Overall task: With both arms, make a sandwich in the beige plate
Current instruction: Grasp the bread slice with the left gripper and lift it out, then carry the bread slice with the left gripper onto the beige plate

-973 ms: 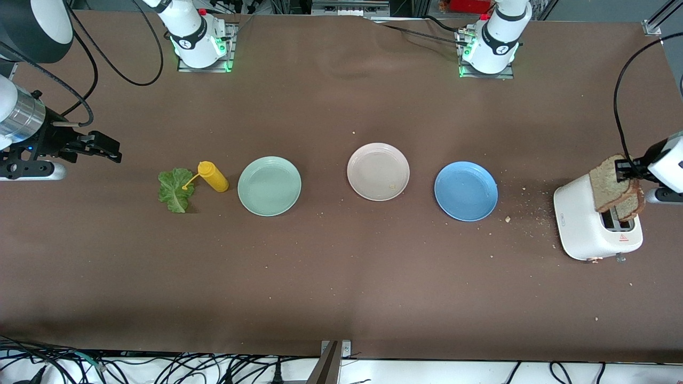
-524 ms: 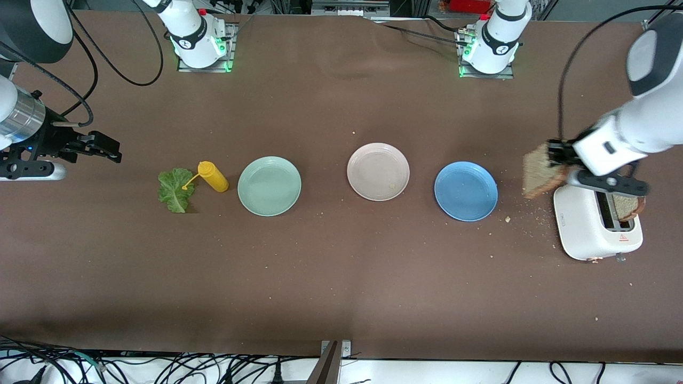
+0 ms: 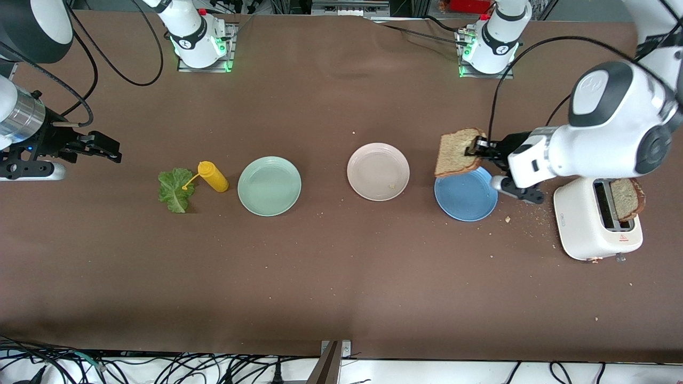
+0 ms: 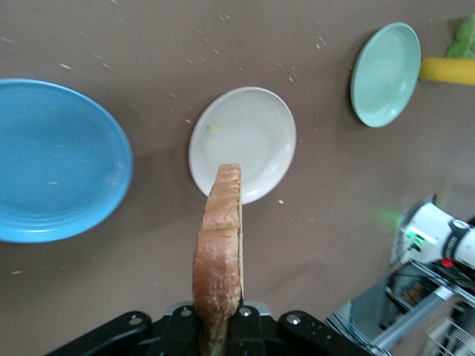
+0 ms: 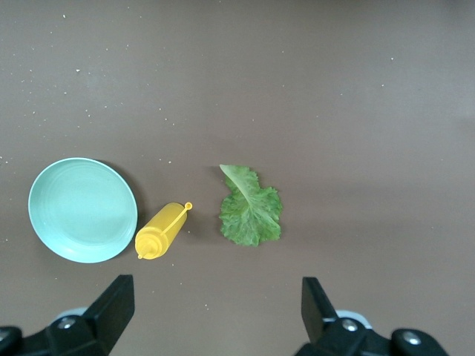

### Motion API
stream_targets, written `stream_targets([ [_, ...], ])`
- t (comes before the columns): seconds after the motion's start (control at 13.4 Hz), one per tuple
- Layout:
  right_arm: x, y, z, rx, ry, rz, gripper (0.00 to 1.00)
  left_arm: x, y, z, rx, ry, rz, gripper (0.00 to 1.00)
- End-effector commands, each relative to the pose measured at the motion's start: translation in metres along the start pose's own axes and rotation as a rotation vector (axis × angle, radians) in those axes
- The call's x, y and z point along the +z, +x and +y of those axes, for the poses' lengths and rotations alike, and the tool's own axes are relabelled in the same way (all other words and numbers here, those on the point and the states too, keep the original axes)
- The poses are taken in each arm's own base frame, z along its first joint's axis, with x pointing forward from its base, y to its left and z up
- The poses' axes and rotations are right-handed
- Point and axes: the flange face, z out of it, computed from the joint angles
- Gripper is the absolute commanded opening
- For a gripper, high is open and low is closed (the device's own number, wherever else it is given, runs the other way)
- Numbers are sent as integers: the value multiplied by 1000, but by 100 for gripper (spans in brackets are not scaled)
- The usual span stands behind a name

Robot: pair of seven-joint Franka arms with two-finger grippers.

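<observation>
Front view first: the left gripper (image 3: 476, 151) has its fingers clamped on a bread slice (image 3: 459, 152) and is carrying it in the air over the upper edge of the blue plate (image 3: 466, 194), right of center in the frame. What matters next is the beige plate (image 3: 378, 171), which sits further toward frame left from the slice, with only bare tabletop (image 3: 341, 266) between them. The slice hangs at a slant, so I'd guess it needs tipping flat before it goes down. The second bread slice (image 3: 627, 198) is in the toaster (image 3: 596, 224) at far right. The right gripper (image 3: 109, 149) waits at the left edge with its fingers spread wide, holding nothing, over tabletop near the lettuce leaf (image 3: 175, 190), yellow squeeze bottle (image 3: 213, 176) and mint-green plate (image 3: 269, 186).

Left wrist view: the slice is seen crust-on at bottom center, long axis pointing straight up the frame at the beige plate. The blue plate is at the left and the mint one at the upper right. Nothing blocks the line.

Right wrist view: open fingers (image 5: 111, 308) at the bottom corners, lettuce at center, bottle beside it, mint plate at left.
</observation>
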Motion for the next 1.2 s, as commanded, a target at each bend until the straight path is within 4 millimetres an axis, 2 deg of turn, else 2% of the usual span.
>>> stream_targets([
  [0.0,-7,4,-1,4,14,8,100,50,19,24,69,-46,-49,0],
  [0.07,-5,3,-1,4,14,5,100,62,31,24,108,-54,-22,0],
  [0.22,-5,3,-1,4,14,5,100,94,55,1,166,-84,32,0],
  [0.45,-5,3,-1,4,14,5,100,156,55,-28,232,-207,160,0],
  [0.52,-5,3,-1,4,12,5,100,168,54,-34,241,-234,193,0],
  [0.75,-5,3,-1,4,12,5,100,185,49,-45,268,-260,219,0],
  [0.97,-7,4,-1,4,14,8,100,215,49,-58,282,-323,290,0],
  [1.12,-7,4,-1,4,14,8,100,222,51,-63,306,-321,296,0],
])
